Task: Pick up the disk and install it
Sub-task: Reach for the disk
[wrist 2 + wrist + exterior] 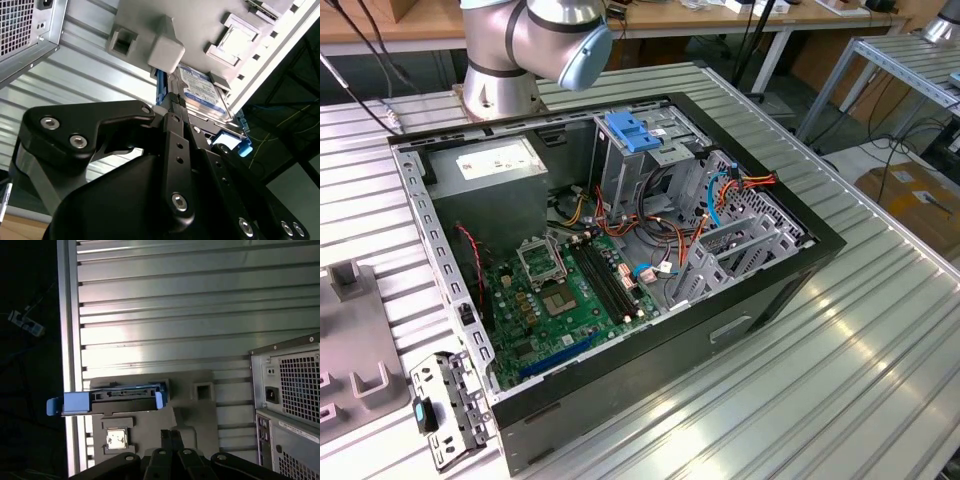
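The gripper (pixel 174 101) is hovering nearest the lens, its fingers pressed narrow together and carrying nothing. Just beyond its tips, the disk (pixel 202 87) is sitting in the grey fixture (pixel 135 15) on the ribbed table (pixel 175 290), near the computer case (pixel 290 390). My judgement: descending with fingers this close risks jabbing the disk's label rather than straddling the drive.

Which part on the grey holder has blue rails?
The disk: a blue rail caps each end; the square silver chip beside it has no blue.
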You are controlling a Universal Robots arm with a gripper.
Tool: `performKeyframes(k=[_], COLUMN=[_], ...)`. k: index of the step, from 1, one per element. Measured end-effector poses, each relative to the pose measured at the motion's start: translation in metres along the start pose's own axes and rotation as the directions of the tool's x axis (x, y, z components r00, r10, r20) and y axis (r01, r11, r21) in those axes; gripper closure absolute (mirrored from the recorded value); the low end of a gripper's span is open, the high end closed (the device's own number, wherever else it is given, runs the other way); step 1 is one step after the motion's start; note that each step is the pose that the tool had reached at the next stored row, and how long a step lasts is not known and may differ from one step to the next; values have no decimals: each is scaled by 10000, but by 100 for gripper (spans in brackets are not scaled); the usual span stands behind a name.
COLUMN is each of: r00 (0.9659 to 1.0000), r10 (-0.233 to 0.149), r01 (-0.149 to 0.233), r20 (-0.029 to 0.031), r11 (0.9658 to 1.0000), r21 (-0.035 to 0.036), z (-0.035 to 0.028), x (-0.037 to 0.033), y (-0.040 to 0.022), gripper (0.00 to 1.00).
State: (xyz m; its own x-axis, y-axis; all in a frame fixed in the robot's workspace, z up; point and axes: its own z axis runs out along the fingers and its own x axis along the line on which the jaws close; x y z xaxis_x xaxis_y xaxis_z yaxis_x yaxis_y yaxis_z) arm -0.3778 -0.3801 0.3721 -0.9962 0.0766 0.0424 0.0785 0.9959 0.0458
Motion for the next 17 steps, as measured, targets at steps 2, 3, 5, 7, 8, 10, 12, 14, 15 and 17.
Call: performKeyframes(k=[2,3,5,7,8,10,12,14,15,17], r00=[10000,10000,10000,10000,10000,10000,10000,10000,10000,10000], r10=[0,1,1,0,0,1,2,-10,-16,-55], r01=[0,-1,-1,0,0,-1,-1,10,16,55], r20=[-14,-24,-41,-43,-43,-42,-43,-44,-43,-50], r11=[10000,10000,10000,10000,10000,10000,10000,10000,10000,10000], r21=[1,1,2,2,2,2,2,2,1,4], z=[6,11,18,19,19,19,20,26,31,40], x=[32,55,101,118,118,120,134,204,240,316], y=[15,28,57,58,58,58,57,53,51,50], gripper=[89,89,89,89,89,89,89,89,89,89])
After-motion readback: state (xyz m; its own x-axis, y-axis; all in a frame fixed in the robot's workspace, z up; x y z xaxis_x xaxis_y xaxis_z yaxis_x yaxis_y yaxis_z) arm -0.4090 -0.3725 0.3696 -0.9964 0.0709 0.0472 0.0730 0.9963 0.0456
